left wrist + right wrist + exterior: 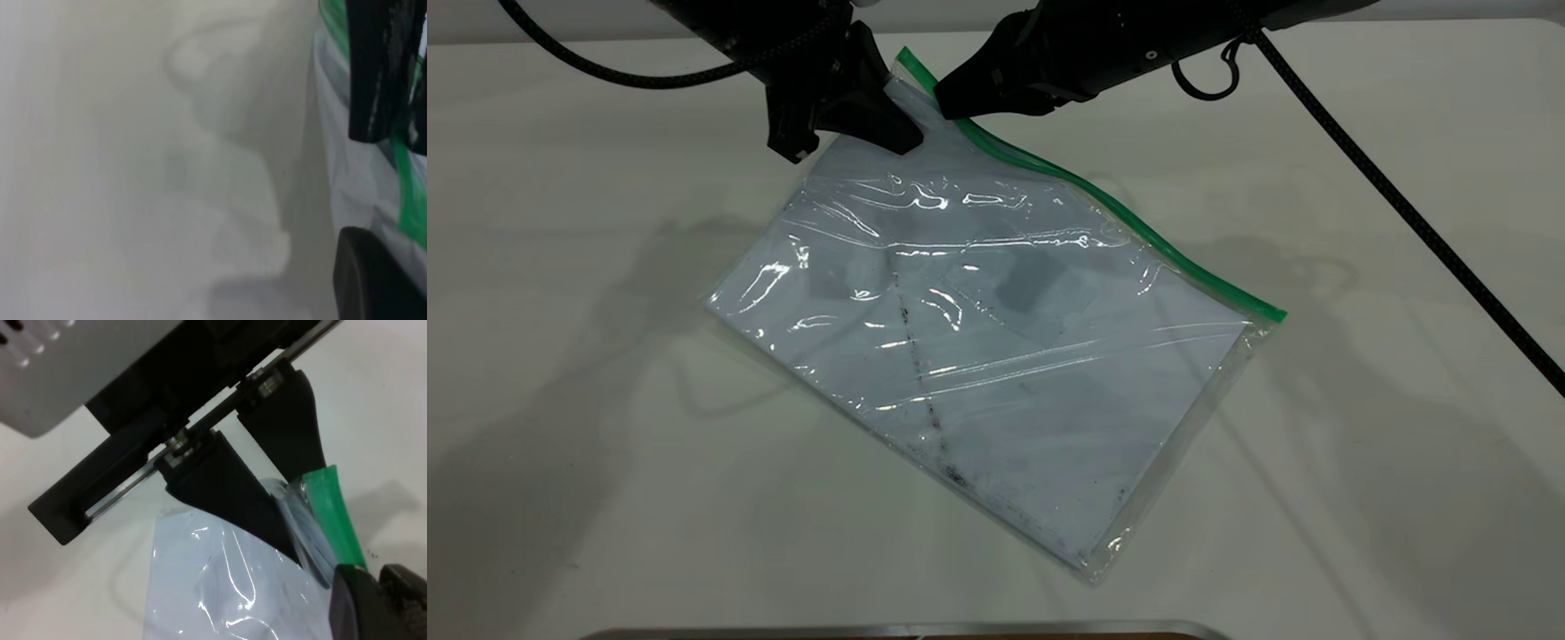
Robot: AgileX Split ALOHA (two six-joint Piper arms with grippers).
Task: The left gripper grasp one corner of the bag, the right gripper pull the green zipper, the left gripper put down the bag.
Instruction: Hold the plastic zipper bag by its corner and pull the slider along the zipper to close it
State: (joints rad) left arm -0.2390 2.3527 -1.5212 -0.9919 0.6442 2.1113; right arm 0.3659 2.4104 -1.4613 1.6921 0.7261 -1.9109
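Observation:
The bag (996, 338) lies slanted on the white table, its far corner lifted. The left gripper (880, 98) is shut on that corner; the right wrist view shows its two fingers (293, 513) meeting on the plastic. The green zipper strip (1138, 227) runs along the bag's far long edge. The right gripper (951, 102) sits on the strip just beside the held corner, shut over it (373, 577); the slider tab is hidden under its tips. In the left wrist view the strip (410, 193) passes behind the right gripper's snout (380, 67).
The right arm's black cable (1405, 204) runs over the table's right side. A dark, metal-rimmed edge (907, 633) shows at the front of the white table (605, 400). The bag's near corner (1094, 569) rests on the table.

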